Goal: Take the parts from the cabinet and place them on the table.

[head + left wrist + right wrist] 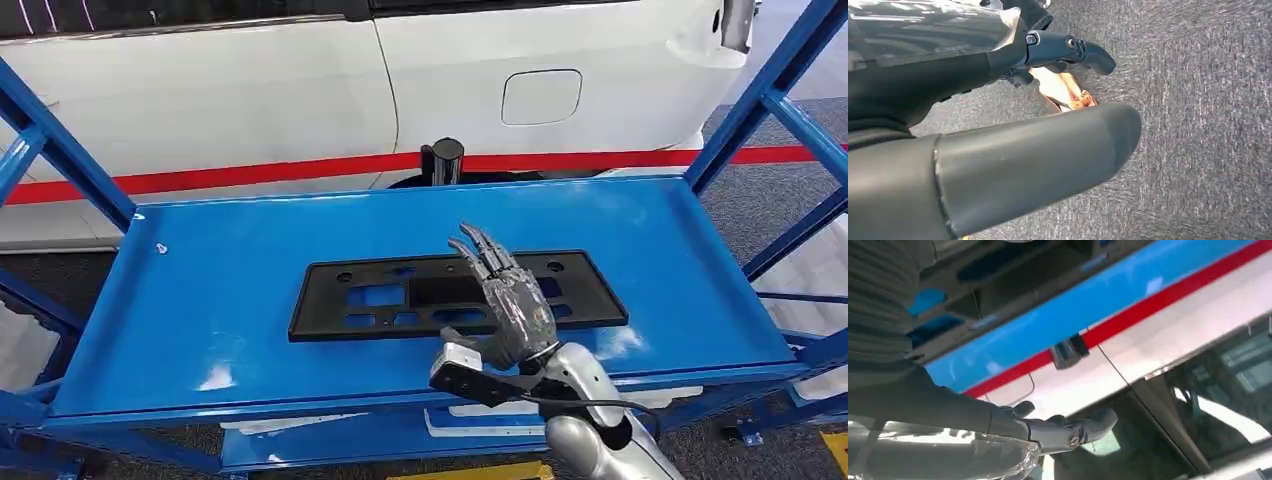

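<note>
the flat black part (440,292) lies lengthwise on the blue shelf (230,310) of the cabinet, and the right hand (505,300) hovers over its right half with fingers straight and spread, gripping nothing, while the left hand (998,165) hangs above grey carpet (1198,125), fingers loosely extended and empty.

One black plastic part (455,293) with several cut-out openings lies on one blue shelf (200,300) of the rack. One black cylinder (442,160) stands behind the far edge. One white car (300,90) stands beyond.
</note>
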`<state>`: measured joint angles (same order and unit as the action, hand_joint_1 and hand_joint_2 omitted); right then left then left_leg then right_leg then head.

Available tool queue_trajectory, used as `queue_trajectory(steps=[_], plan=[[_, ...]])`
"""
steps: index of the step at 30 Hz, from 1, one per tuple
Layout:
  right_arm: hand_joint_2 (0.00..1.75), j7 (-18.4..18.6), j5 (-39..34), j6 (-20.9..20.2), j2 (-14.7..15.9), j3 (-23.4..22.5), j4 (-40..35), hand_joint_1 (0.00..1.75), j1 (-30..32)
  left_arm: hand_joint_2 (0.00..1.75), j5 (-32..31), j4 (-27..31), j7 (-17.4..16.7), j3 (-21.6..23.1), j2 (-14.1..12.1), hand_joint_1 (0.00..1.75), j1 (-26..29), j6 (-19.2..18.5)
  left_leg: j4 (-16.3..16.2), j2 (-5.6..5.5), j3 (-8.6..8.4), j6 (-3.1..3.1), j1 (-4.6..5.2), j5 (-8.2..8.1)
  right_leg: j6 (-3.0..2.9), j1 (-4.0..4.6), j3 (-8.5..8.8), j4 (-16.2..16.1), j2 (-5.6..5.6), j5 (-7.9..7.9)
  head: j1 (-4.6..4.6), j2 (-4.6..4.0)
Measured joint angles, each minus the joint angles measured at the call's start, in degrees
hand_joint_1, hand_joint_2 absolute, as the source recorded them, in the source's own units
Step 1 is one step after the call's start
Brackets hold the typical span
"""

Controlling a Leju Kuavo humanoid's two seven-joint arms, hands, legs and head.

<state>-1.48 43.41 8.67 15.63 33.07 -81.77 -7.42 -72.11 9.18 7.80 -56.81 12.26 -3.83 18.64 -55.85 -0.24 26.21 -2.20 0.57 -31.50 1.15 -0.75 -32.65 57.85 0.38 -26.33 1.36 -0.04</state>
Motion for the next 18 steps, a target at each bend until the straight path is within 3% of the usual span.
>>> queue_trajectory(steps=[7, 18], plan=[[1.75, 4.5, 5.0, -3.3, -2.1, 1.9, 0.9, 0.00, 2.7, 0.00, -0.9, 0.0, -1.9, 0.0, 0.3, 0.00, -0.2, 0.0, 0.0, -0.01, 0.03, 0.00, 0.00, -0.01, 0.00, 0.01, -0.04, 0.0, 0.00, -0.01, 0.00, 0.02], [1.75, 5.0, 7.7, -4.9, -4.0, 2.7, 1.8, 0.00, 3.8, 0.00, -0.6, 0.0, -1.2, 0.0, 0.3, 0.00, -0.3, 0.0, 0.0, 0.01, 0.00, 0.01, 0.01, 0.00, 0.00, 0.00, -0.02, 0.0, 0.02, -0.01, 0.00, 0.02]])
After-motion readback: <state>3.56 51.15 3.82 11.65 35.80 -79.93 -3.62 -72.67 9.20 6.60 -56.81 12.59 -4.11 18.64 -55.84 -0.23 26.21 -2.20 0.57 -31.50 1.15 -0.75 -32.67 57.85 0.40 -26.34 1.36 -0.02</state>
